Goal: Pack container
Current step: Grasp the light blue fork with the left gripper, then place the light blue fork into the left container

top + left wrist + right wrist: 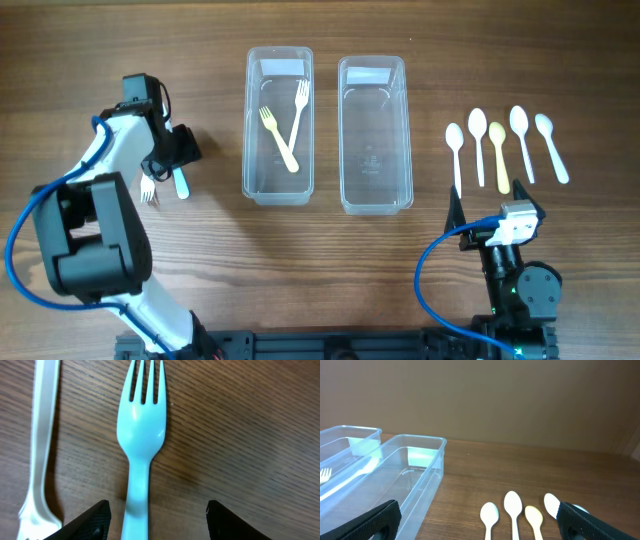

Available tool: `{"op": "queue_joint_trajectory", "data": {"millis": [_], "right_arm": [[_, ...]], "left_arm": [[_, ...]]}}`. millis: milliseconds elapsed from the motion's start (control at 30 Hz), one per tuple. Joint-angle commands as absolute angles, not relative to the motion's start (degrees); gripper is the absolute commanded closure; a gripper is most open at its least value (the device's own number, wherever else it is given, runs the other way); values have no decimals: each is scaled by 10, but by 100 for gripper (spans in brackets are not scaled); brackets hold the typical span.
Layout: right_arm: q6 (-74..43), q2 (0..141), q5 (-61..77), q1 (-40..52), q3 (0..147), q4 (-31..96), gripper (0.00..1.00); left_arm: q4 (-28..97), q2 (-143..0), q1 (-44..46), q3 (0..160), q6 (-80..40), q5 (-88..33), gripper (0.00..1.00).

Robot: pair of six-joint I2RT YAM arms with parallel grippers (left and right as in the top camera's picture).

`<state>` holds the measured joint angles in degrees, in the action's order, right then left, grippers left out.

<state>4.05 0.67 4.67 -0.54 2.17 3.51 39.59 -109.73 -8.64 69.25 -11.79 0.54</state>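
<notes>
Two clear containers stand side by side; the left one (pixel 279 120) holds a yellow fork (pixel 279 138) and a white fork (pixel 299 108), the right one (pixel 375 133) has nothing in it. My left gripper (pixel 178 166) is open, low over the table, its fingers (pixel 159 521) straddling the handle of a light blue fork (pixel 141 435). A white fork (pixel 40 445) lies just left of it. My right gripper (pixel 484 225) is open and empty (pixel 479 522), held near the front edge below several spoons (pixel 500 148).
The spoons, white and one yellow (pixel 534 516), lie in a row right of the containers. The right container's near wall (pixel 417 492) is at the left of the right wrist view.
</notes>
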Motion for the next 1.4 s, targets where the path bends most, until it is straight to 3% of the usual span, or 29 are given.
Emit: {"op": "queue_joint_trajectory", "data": {"millis": [0, 167, 267, 333, 467, 900, 1367], "right_arm": [[30, 2, 41, -4, 19, 31, 0], [30, 2, 41, -4, 19, 31, 0], [30, 2, 41, -4, 19, 31, 0], [30, 2, 41, -4, 19, 31, 0], [30, 2, 41, -4, 19, 31, 0], [30, 2, 41, -4, 19, 31, 0], [30, 2, 41, -4, 19, 31, 0]], "left_arm": [[388, -1131, -89, 686, -106, -4, 37], [384, -1145, -89, 686, -107, -4, 37], [386, -1143, -89, 687, -107, -13, 70], [391, -1138, -89, 688, -107, -17, 88], [406, -1125, -89, 701, -107, -17, 96], [527, -1039, -69, 986, -114, -56, 96], [582, -1096, 152, 1008, -146, -66, 96]]}}
